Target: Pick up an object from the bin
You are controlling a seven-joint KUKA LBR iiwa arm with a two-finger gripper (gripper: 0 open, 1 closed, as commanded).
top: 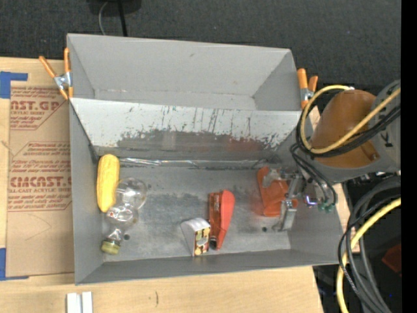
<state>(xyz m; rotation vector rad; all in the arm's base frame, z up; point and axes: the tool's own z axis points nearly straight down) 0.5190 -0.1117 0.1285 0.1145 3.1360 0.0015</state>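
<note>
My gripper [285,218] is low in the bin's right end, against the right side of an orange blocky thing [268,197] that lies on the floor there. Part of that orange thing is covered by the gripper. To the left, in the middle of the floor, lies a red elongated tool [221,216] like a stapler, pointing toward the front wall. A small white box with a yellow and black end [197,235] lies just left of it.
A yellow corn cob [107,182] lies along the left wall. A crumpled clear bottle [125,204] with a yellowish cap [110,245] sits beside it. Bare floor lies between the bottle and the red tool. The arm with its orange cover and yellow cables hangs over the right rim.
</note>
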